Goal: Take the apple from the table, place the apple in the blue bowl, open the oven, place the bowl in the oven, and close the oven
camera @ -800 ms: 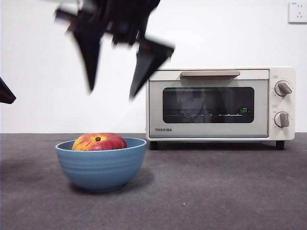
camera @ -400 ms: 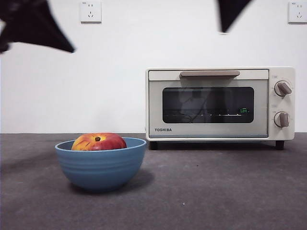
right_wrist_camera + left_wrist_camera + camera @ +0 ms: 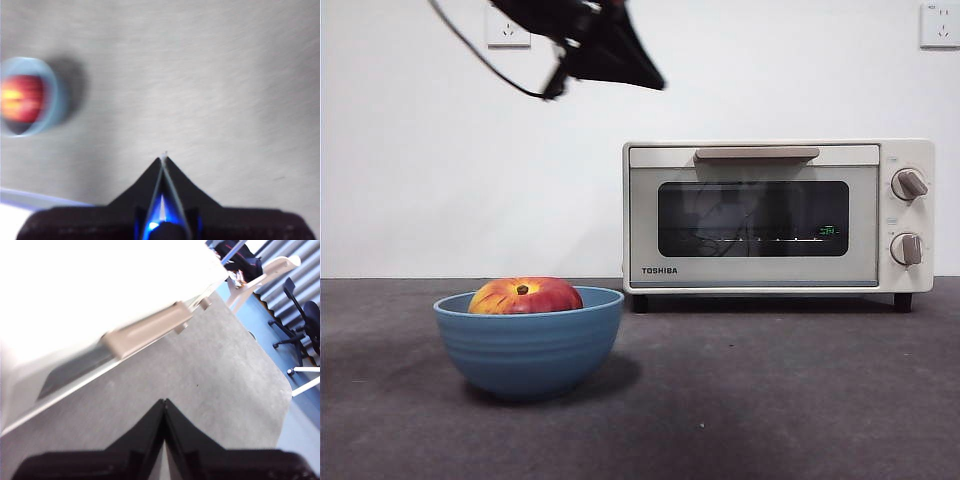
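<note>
Moved: left claw (image 3: 164, 402) now hangs high above the oven (image 3: 778, 215).
Claws: both pressed together, empty.
Apple (image 3: 525, 296): in bowl (image 3: 528, 345).
Tip: hook handle (image 3: 757, 154) squarely, pull gently.

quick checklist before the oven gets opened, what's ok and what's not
1. Apple in the blue bowl: ok.
2. Oven door shut, tan handle unobstructed: ok.
3. Left claw shut, empty, with the handle in its wrist view: ok for approach, but not ok for grasping until it opens.
4. Right claw shut, empty, over bare table and apart from the bowl: ok.
5. Table in front of the door free for it to swing down: ok; bowl sits off to the side.
6. Which arm is the dark shape at the front view's top: the left.
</note>
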`<state>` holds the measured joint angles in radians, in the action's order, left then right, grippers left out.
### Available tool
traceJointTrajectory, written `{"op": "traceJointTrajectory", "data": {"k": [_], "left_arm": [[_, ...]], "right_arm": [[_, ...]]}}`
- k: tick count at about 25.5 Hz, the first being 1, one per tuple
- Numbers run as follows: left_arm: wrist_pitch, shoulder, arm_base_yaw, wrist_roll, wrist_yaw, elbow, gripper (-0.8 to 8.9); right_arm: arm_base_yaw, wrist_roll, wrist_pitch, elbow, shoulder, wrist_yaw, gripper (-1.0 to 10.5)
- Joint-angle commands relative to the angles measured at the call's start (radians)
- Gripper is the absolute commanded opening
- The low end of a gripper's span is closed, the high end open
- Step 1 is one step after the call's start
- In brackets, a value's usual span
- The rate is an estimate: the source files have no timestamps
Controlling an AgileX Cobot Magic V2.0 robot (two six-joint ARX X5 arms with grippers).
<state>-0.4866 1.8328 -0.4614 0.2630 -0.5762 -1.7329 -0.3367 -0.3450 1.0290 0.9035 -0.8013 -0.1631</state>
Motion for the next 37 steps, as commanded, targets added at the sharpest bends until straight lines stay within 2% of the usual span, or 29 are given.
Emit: {"op": "traceJointTrajectory", "data": {"k": [1, 6, 10, 14, 22, 28, 37], "left_arm": [[0.000, 0.082, -0.029, -0.001, 0.002, -0.099, -0.05], [-0.044, 0.219, -0.071, -0.003, 0.085, -0.287, -0.05], [-0.060, 0.301, -0.090, -0.005, 0.093, -0.385, -0.05], [-0.058, 0.331, -0.101, -0.024, 0.161, -0.391, -0.05], [-0.051, 0.367, -0.101, -0.031, 0.217, -0.391, -0.05], [-0.063, 0.376, -0.103, -0.027, 0.203, -0.391, -0.05], [-0.175, 0.408, -0.112, -0.033, 0.203, -0.391, -0.05]], "right_arm": [[0.029, -0.069, -0.007, -0.041, 0.083, -0.042, -0.1], [0.040, -0.122, 0.061, -0.081, 0.204, -0.019, -0.1], [0.042, -0.124, 0.119, -0.088, 0.272, -0.008, -0.1], [0.042, -0.132, 0.150, -0.088, 0.336, -0.010, -0.1], [0.042, -0.171, 0.183, -0.088, 0.388, -0.013, -0.1], [0.042, -0.177, 0.184, -0.088, 0.388, -0.013, -0.1], [0.042, -0.176, 0.187, -0.088, 0.388, -0.013, -0.1]]}}
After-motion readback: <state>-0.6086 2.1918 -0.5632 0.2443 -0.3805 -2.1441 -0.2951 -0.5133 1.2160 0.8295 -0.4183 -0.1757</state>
